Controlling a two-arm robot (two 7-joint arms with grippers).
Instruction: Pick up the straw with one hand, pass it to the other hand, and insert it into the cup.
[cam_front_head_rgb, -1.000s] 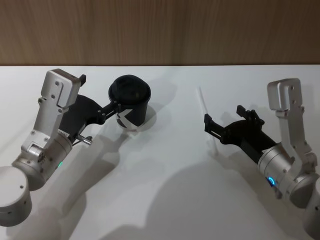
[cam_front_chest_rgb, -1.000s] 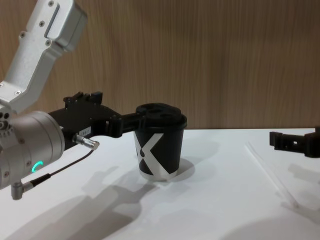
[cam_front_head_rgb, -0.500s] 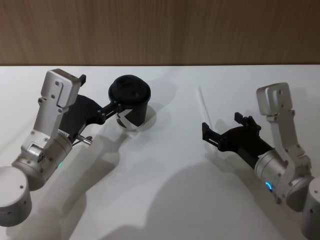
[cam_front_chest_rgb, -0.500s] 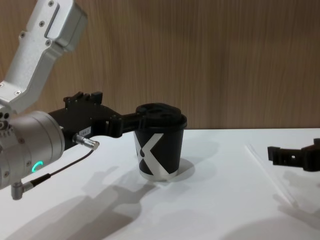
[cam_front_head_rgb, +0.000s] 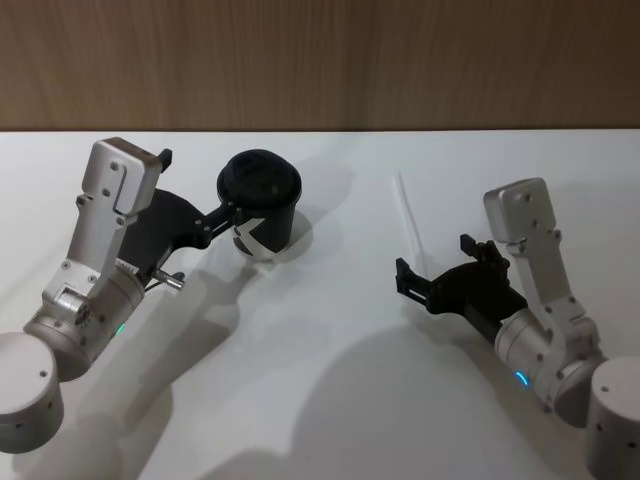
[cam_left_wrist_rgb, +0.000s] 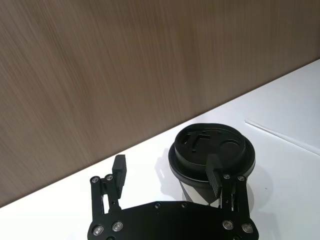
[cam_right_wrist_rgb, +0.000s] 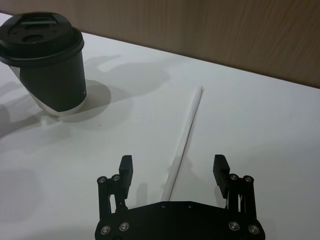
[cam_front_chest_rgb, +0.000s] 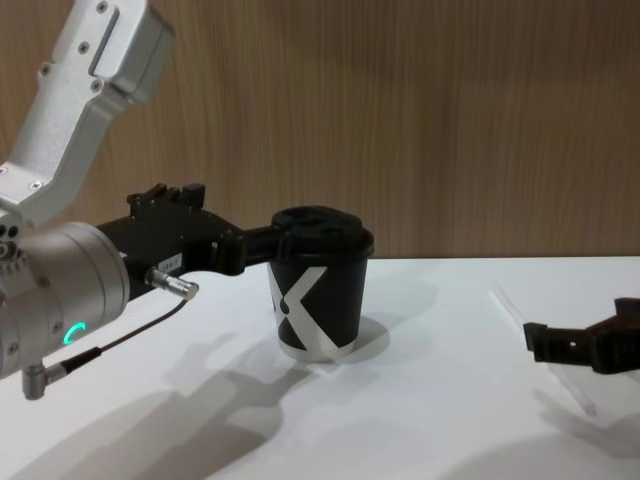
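Observation:
The black lidded cup (cam_front_head_rgb: 262, 192) (cam_front_chest_rgb: 318, 292) stands upright on the white table at the back left. My left gripper (cam_front_head_rgb: 199, 182) (cam_left_wrist_rgb: 166, 170) is open beside it, and one finger (cam_front_chest_rgb: 262, 240) rests against the lid's edge. The thin white straw (cam_front_head_rgb: 408, 212) (cam_right_wrist_rgb: 190, 120) (cam_front_chest_rgb: 510, 308) lies flat on the table to the right. My right gripper (cam_front_head_rgb: 437, 262) (cam_right_wrist_rgb: 172, 167) (cam_front_chest_rgb: 580, 335) is open and low over the straw's near end. The straw runs between its two fingers, which are well apart from it.
The white table (cam_front_head_rgb: 330, 380) stretches wide between the two arms. A wooden wall (cam_front_head_rgb: 320, 60) closes off its far edge. A thin dark cable with a metal plug (cam_front_chest_rgb: 170, 285) hangs from my left wrist.
My right gripper has moved left, nearer to me and lower, and now straddles the straw's near end. The left arm, cup and straw have not moved.

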